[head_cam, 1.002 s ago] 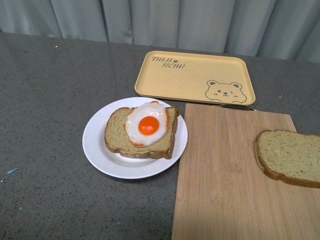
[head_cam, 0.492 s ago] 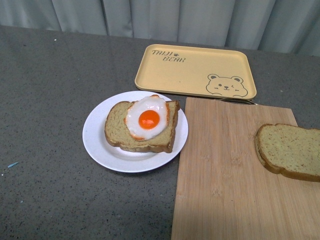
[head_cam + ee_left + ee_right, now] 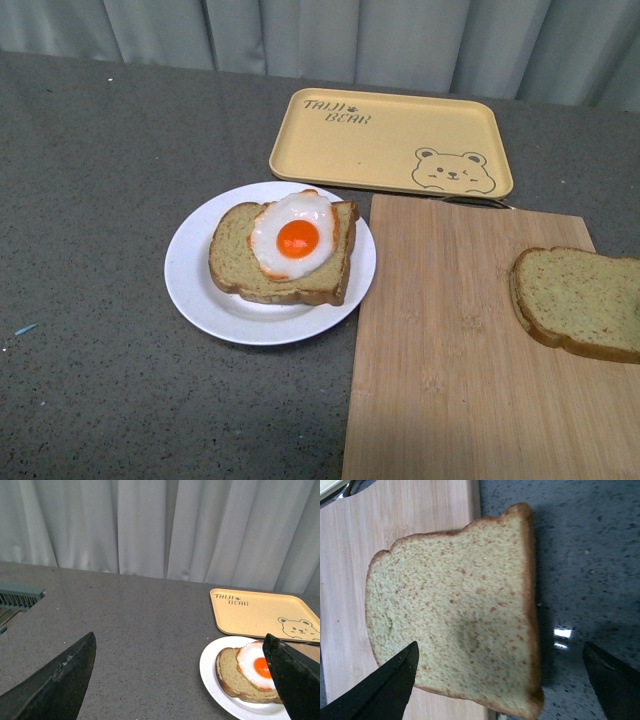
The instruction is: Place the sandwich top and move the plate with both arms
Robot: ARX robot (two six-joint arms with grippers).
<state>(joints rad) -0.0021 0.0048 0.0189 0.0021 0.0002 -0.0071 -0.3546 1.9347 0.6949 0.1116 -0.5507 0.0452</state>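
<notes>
- The sandwich top (image 3: 578, 302) is laid flat on the board (image 3: 450, 340), at the board's right side; in the right wrist view one crust edge is seen hanging past the board's edge, over the tabletop (image 3: 100, 200).
- The plate (image 3: 195, 290) is set on the tabletop just left of the board; its rim is seen very close to the board's left edge; whether the two touch cannot be told.
- A bread slice (image 3: 235, 262) is carried on the plate; an egg (image 3: 295, 238) is laid on that slice, towards the corner nearest the board's far end.
- A tray (image 3: 390, 140), yellow with a bear drawing, is placed just behind the board.
- The right end effector (image 3: 500, 644) is held above the board's right edge, over the sandwich top; its fingers (image 3: 380, 690) are spread wide; nothing is pinched.
- The left end effector (image 3: 178, 635) is held well left of the board; it is also spread wide and empty; the plate is seen beyond it.
- A curtain (image 3: 300, 40) is hung beyond the board, behind the tray.
</notes>
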